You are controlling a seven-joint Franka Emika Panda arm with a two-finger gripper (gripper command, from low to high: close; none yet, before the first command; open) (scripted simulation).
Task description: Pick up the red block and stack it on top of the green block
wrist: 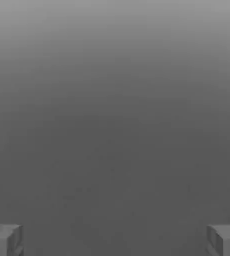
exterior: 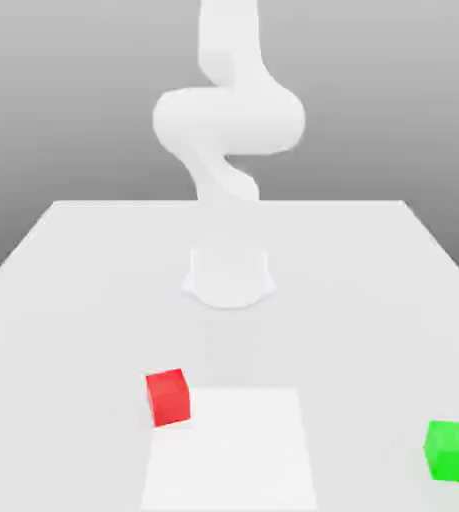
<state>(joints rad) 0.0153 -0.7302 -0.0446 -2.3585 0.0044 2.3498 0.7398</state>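
The red block (exterior: 168,396) sits on the white table (exterior: 73,300), near the front and a little toward the exterior view's left. The green block (exterior: 453,451) rests on the table at the front, far toward the exterior view's right, well apart from the red one. My arm (exterior: 228,125) rises from its base (exterior: 229,277) at the table's middle and runs up out of the picture. In the hand view my gripper (wrist: 115,242) is open: its two grey fingertips (wrist: 4,240) stand far apart with nothing between them, against a plain grey background.
A paler square patch (exterior: 238,450) is marked on the tabletop at the front, with the red block at its corner. The table's far edge (exterior: 228,203) runs behind the arm's base.
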